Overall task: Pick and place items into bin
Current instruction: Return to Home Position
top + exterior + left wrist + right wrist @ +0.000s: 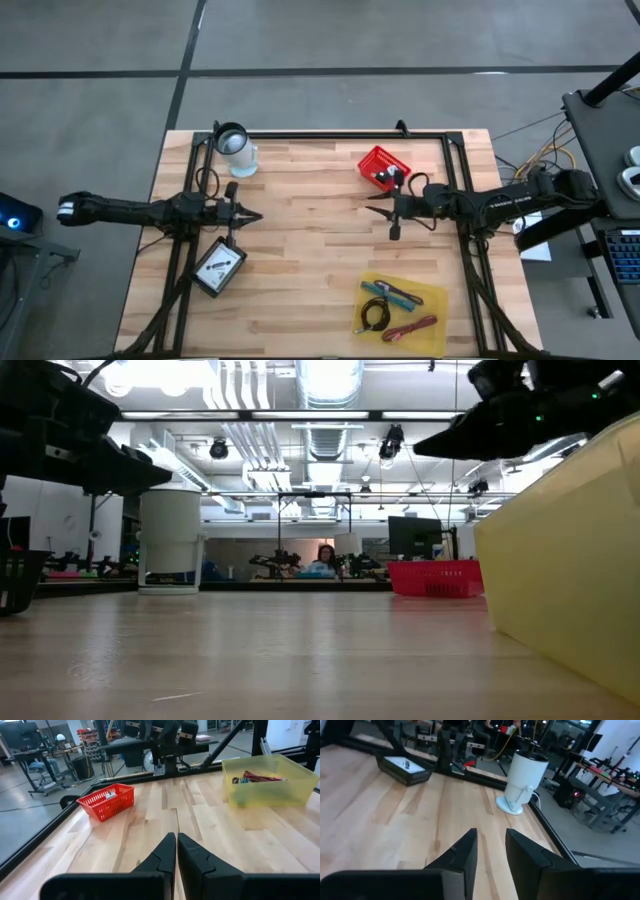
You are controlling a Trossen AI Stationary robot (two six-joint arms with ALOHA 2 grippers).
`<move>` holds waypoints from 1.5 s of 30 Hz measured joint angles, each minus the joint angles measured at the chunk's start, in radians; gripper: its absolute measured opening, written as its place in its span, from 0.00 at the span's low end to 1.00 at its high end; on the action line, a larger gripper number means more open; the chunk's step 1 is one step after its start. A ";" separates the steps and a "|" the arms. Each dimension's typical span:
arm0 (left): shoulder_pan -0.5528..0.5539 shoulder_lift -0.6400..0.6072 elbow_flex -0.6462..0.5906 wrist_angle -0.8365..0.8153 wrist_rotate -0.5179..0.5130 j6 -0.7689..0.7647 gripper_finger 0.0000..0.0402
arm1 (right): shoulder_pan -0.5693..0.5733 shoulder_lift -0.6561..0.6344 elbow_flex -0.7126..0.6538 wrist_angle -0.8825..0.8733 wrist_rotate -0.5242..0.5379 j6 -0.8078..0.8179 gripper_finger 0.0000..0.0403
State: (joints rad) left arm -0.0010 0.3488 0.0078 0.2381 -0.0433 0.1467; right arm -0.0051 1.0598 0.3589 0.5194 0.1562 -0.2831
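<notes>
Two empty claws: left claw (176, 836) pinched shut, right claw (490, 838) open a crack. Seeing sticks (392, 292) and cable (375, 316) in the yellow bin (432, 305) near the right one, card (220, 265) in the black bin (203, 285) beside the left. Suggesting lifting before retracting, avoiding clipping either bin.

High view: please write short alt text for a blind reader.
Over a wooden table the left gripper is shut and the right gripper open, both empty. A black bin, a yellow bin with sticks and a cable, a red basket and a cup stand around them.
</notes>
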 joint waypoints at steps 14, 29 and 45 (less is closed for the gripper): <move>0.001 -0.047 -0.001 -0.037 0.000 0.000 0.00 | 0.000 -0.433 -0.176 -0.230 -0.160 0.191 0.07; 0.001 -0.062 -0.002 -0.047 0.000 0.017 0.00 | -0.057 -0.694 -0.298 -0.256 -0.147 0.197 0.02; 0.001 -0.108 -0.002 -0.148 -0.001 -0.112 0.00 | -0.189 -0.824 -0.320 -0.380 -0.240 0.199 0.02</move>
State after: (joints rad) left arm -0.0002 0.2406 0.0055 0.0898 -0.0446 0.0349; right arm -0.1942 0.2360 0.0389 0.1393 -0.0842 -0.0844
